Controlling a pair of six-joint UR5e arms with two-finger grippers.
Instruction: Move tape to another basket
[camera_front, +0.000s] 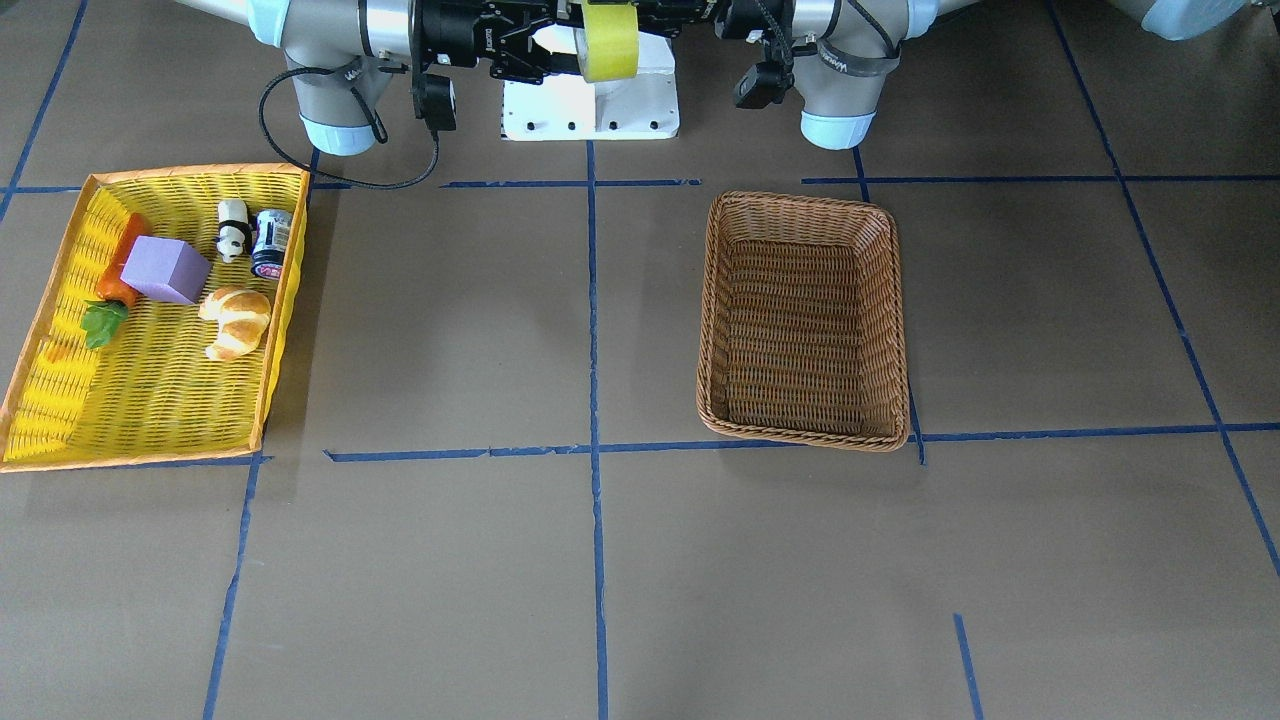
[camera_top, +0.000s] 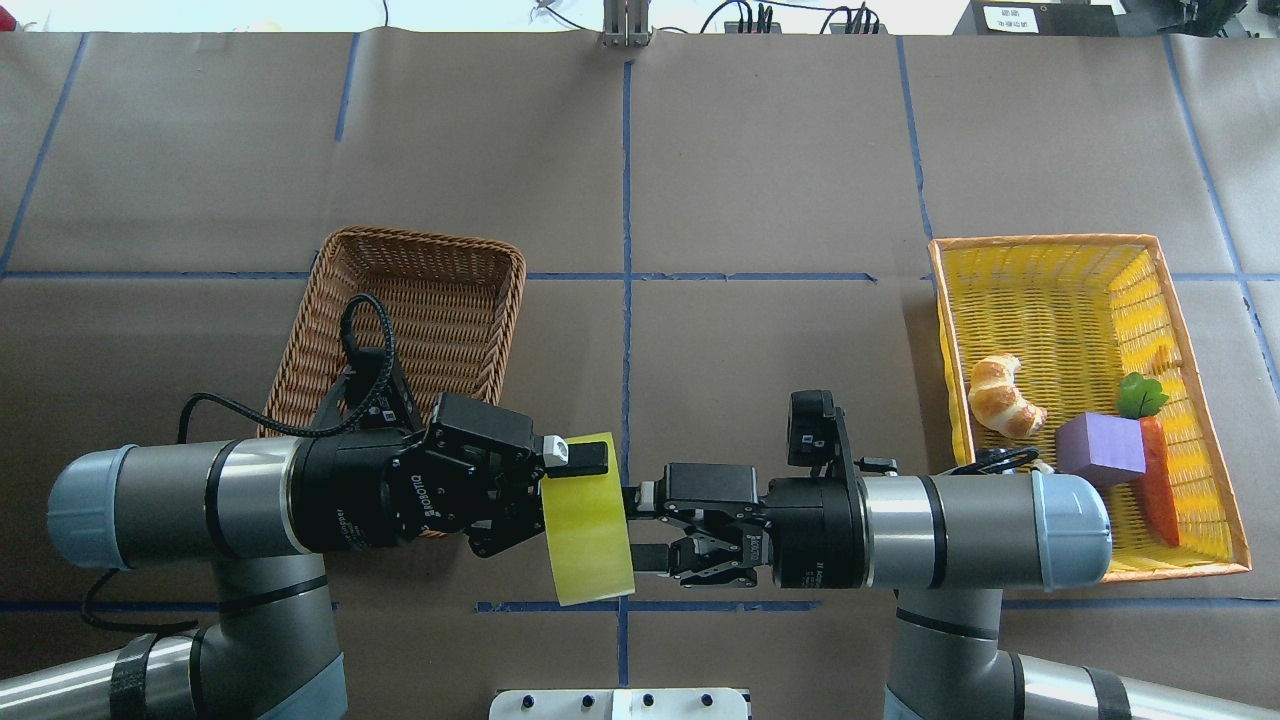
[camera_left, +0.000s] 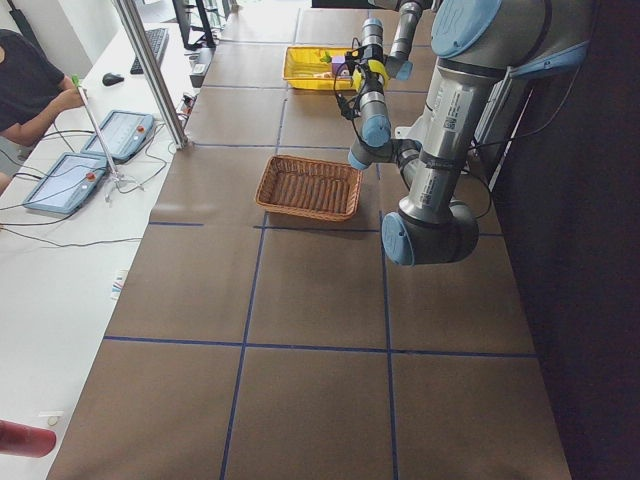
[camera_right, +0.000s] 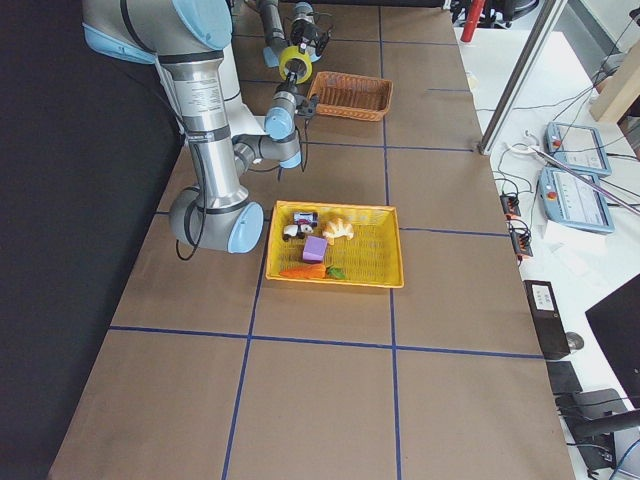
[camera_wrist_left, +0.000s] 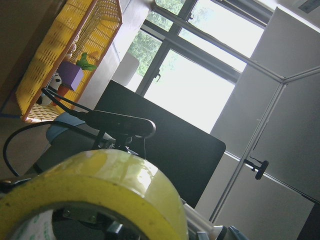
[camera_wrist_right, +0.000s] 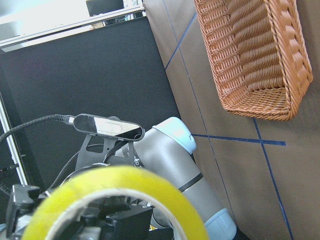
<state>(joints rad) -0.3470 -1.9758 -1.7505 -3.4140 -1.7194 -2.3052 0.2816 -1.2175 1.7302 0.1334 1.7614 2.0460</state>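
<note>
The yellow-green tape (camera_top: 588, 520) hangs in mid-air between my two grippers, near the robot's base, its hole facing along the arms. It also shows in the front view (camera_front: 610, 40) and fills the bottom of both wrist views (camera_wrist_left: 100, 185) (camera_wrist_right: 115, 195). My left gripper (camera_top: 565, 500) is shut on the tape, with one finger (camera_top: 575, 457) lying over its outer band. My right gripper (camera_top: 640, 528) faces it from the other side, its jaws apart and the tips at the tape's face. The brown wicker basket (camera_top: 420, 238) (camera_front: 800, 215) is empty and lies partly under my left arm.
The yellow basket (camera_top: 1040, 240) (camera_front: 200, 170) on my right side holds a croissant (camera_top: 1003, 395), a purple block (camera_top: 1100, 447), a carrot (camera_top: 1160, 480), a small panda figure (camera_front: 233, 228) and a can (camera_front: 271, 243). Blue tape lines cross the brown table.
</note>
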